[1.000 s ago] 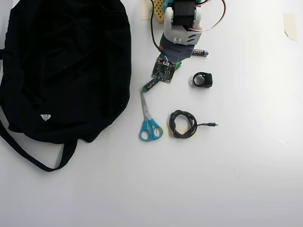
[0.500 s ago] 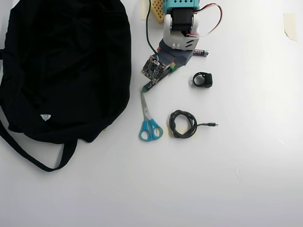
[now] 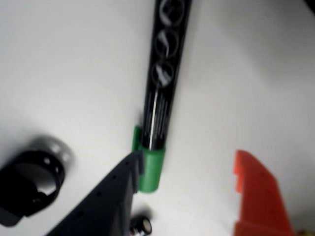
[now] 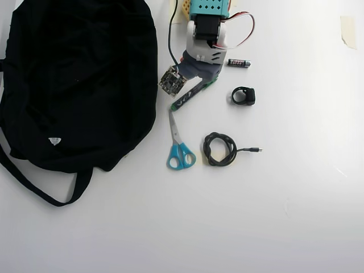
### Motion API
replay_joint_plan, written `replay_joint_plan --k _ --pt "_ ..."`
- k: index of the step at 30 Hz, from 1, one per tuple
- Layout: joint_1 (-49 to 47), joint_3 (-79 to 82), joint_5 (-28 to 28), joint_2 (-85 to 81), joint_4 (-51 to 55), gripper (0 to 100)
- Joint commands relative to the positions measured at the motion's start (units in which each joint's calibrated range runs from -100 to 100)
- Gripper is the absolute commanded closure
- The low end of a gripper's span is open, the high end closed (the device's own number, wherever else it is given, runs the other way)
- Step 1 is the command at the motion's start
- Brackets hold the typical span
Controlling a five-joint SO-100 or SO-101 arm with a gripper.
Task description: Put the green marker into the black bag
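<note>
Already straddling the green marker (image 3: 158, 93), the open gripper (image 3: 184, 169) is above only its green end; closing there could let it slip away.

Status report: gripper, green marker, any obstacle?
Gripper open, straddling green marker. Marker flat on table, outside black bag. Scissors touching marker's far tip.

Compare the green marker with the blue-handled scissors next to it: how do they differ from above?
In the overhead view the green marker is a slim black barrel with green ends, lying diagonally and partly under the arm; the scissors have grey blades and blue loop handles, lie nearly upright in the picture and are fully uncovered. The marker's lower end almost meets the scissors' blade tips. Both lie flat on the white table, beside the black bag.
</note>
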Motion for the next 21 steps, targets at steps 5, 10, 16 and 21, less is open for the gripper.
replay_joint_plan --k 5,10,16,21 --pt "-0.1 -0.2 -0.1 -0.7 -4.6 73" --pt "-0.7 -0.6 -0.1 3.9 -4.7 73" --pt "-0.7 -1.0 0.4 8.3 -8.4 73" --pt "-0.8 -1.0 1.1 8.5 -10.3 73"
